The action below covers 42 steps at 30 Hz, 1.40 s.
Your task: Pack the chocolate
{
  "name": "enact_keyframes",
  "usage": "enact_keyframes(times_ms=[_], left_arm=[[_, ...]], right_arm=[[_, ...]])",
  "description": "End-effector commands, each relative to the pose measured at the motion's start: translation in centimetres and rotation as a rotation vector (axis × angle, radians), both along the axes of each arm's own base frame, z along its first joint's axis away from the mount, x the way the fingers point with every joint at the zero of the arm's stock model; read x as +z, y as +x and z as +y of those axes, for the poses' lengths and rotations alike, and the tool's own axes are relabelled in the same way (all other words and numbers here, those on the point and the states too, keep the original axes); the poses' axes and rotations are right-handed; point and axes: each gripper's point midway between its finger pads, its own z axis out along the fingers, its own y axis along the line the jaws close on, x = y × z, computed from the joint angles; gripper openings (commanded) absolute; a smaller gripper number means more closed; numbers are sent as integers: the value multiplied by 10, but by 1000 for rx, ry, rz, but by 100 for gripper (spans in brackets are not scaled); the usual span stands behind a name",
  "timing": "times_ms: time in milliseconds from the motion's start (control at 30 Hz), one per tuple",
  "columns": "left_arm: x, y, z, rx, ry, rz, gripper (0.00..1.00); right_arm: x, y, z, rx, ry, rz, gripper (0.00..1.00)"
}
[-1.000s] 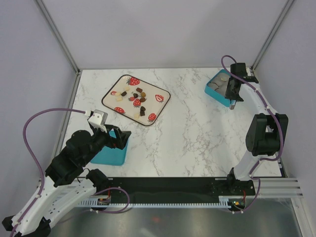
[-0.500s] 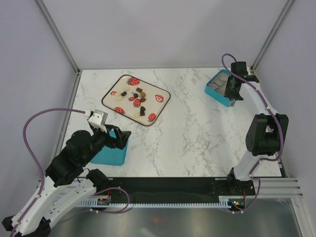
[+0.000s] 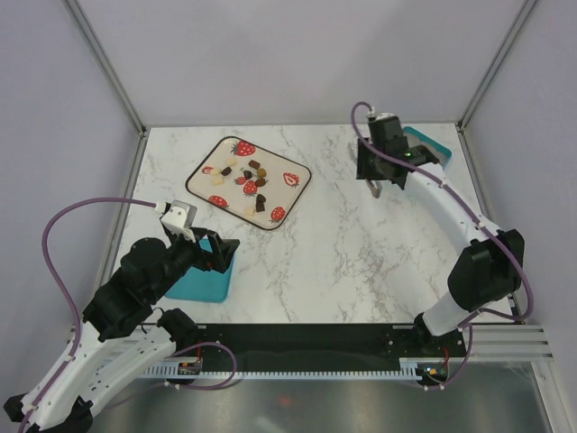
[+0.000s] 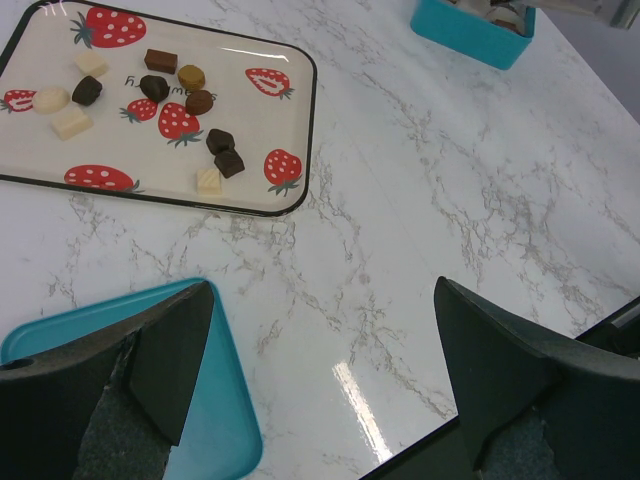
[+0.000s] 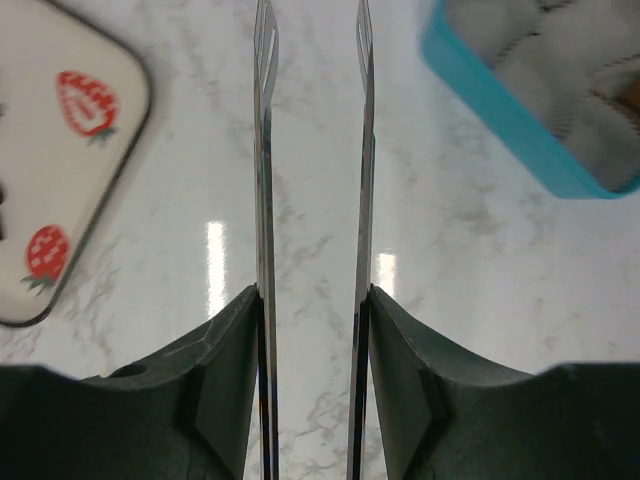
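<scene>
Right arm has swung off the far teal box (image 5: 510, 125) and now hangs over bare surface (image 3: 343, 244), between that box and the strawberry tray (image 3: 287, 196). Right gripper (image 5: 312, 30): thin fingers set narrow and parallel, nothing between them. Chocolate (image 3: 245, 178) lies scattered on the tray, dark, tan and cream pieces, several almost touching; pale shapes show blurred inside the box. Left gripper (image 4: 322, 300) hovers above the near teal container (image 4: 220, 420), fingers spread wide, empty. The risk, as I read it: those pieces are tiny and crowded, so an off-centre descent could knock neighbours or pinch one at its edge and flick it away. Coming in low could clip the tray rim.
</scene>
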Motion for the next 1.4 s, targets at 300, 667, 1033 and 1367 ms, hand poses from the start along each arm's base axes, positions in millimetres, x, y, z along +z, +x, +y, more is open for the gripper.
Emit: enact_keyframes(times_ms=[300, 667, 1033, 1367], left_arm=[[3, 4, -2, -11, 25, -34, 100], [4, 3, 0, -9, 18, -43, 100], [5, 3, 0, -11, 18, -43, 100], [4, 3, -1, -11, 19, -41, 100]], right_arm=[[7, -72, 221, 401, 195, -100, 52], [-37, -106, 273, 517, 140, -13, 52], [-63, -110, 274, 519, 69, 14, 52], [-89, -108, 279, 517, 34, 52, 51]])
